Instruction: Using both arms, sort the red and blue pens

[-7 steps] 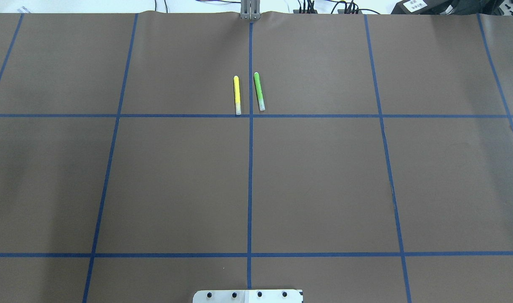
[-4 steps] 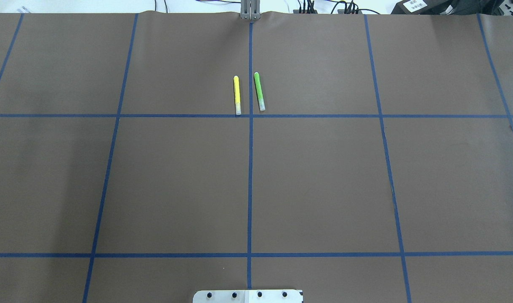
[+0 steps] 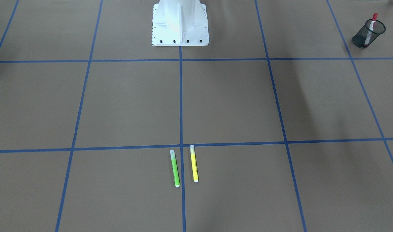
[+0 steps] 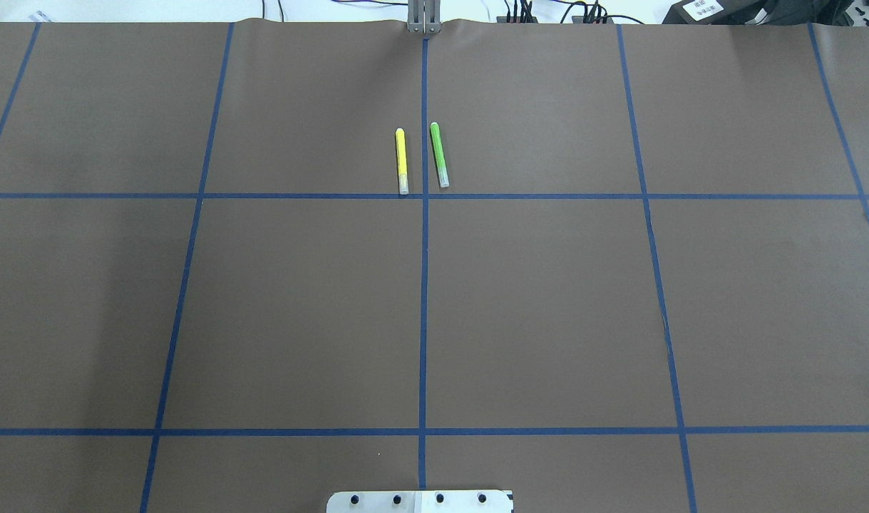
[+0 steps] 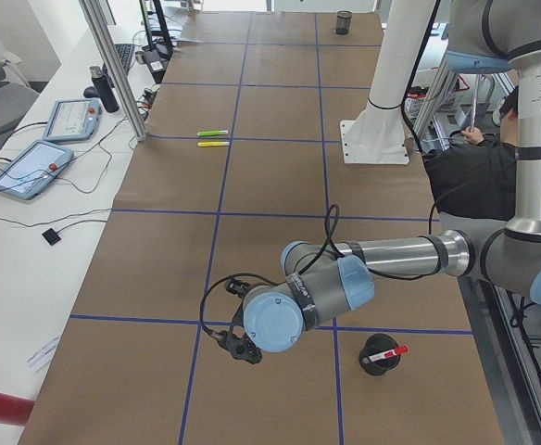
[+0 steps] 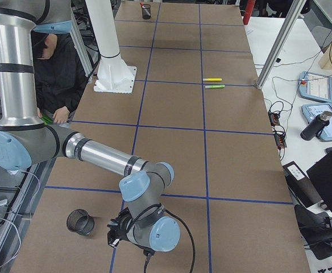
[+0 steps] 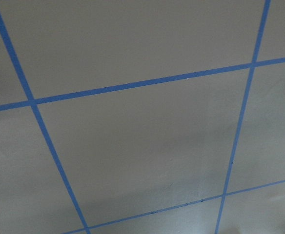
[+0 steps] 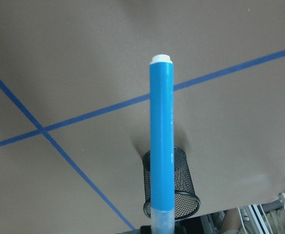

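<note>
On my wrist feed the right gripper (image 6: pixel 116 233) is clamped on the blue pen (image 8: pixel 161 141), a smooth bright-blue cylinder. Its translucent cap is at the gripper and its flat white end points straight away from it, so the long axis runs up the picture. Behind the pen's lower half stands a round black wire-mesh cup (image 8: pixel 184 185) on the matte brown bench (image 4: pixel 548 299), near a crossing of the blue tape lines (image 4: pixel 423 285). At the bench's other end the left gripper (image 5: pixel 241 348) hangs high just beside a second mesh cup (image 3: pixel 364 40). I see this gripper only from the side, but it is wide open. The red pen (image 3: pixel 372 24) is in that cup, its white barrel leaning on the rim and its red cap sticking up and out. Between the two ends stands the glossy white metal pedestal (image 3: pixel 180 22), bolted down. Farther out, the yellow marker (image 4: pixel 401 160) and the green marker (image 4: pixel 439 154) lie flat on either side of the centre tape line. They are nearly parallel to it, with their clear caps toward the robot. From overhead, both markers lie exactly where they did a second ago, and nothing on the paper has shifted.
</note>
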`<action>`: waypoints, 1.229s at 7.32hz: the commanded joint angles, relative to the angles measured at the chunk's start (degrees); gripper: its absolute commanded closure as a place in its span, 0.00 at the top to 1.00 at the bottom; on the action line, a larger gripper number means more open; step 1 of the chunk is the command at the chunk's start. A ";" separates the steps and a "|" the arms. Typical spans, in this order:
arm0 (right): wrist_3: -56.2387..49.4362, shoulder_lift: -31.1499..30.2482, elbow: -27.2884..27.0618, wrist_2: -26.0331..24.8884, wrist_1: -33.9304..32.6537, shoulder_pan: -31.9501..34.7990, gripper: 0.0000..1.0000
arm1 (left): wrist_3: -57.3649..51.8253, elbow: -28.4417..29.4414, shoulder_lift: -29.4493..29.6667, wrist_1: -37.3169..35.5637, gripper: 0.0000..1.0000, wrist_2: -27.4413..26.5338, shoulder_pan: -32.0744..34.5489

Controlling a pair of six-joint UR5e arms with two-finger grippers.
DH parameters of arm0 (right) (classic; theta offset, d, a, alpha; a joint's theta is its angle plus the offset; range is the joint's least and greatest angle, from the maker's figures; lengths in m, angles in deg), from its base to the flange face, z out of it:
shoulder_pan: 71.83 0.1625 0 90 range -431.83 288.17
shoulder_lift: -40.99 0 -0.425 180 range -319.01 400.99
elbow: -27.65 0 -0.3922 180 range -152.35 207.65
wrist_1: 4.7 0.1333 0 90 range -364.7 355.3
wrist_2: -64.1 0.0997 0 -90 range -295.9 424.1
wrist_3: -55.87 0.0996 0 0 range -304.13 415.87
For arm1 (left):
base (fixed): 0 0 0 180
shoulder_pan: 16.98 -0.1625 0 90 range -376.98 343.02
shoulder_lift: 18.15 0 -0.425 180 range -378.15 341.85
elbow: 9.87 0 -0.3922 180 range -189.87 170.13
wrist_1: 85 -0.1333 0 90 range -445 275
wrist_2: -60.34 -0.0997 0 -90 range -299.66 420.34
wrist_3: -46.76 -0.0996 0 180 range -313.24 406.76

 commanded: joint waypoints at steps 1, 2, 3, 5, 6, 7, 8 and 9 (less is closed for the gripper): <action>-4.12 -0.42 0.13 -5.45 -9.51 4.97 0.00 | 0.07 1.43 2.37 6.30 1.00 -0.13 -1.73; -3.96 -2.59 0.22 -5.31 -11.04 5.07 0.00 | 0.16 1.78 3.78 6.39 1.00 -0.57 -2.52; -3.44 -5.84 0.22 -4.78 -10.88 5.07 0.00 | 0.16 2.92 5.71 6.48 1.00 -0.83 -2.79; -4.22 -9.28 0.57 -4.16 -11.14 5.16 0.00 | 0.16 4.85 8.27 6.48 1.00 -0.84 -2.79; -5.01 -10.17 0.65 -4.16 -12.01 5.16 0.00 | 0.07 5.73 8.80 6.57 1.00 -0.84 -2.97; -5.54 -10.61 0.66 -4.07 -12.11 5.16 0.00 | 0.16 5.92 8.72 7.53 1.00 -0.84 -3.23; -5.45 -10.70 0.83 -4.07 -12.19 5.16 0.00 | 0.16 6.09 8.72 7.54 1.00 -0.84 -3.32; -5.45 -10.88 0.74 -4.07 -12.28 5.16 0.00 | 0.16 6.18 8.72 7.54 1.00 -0.84 -3.32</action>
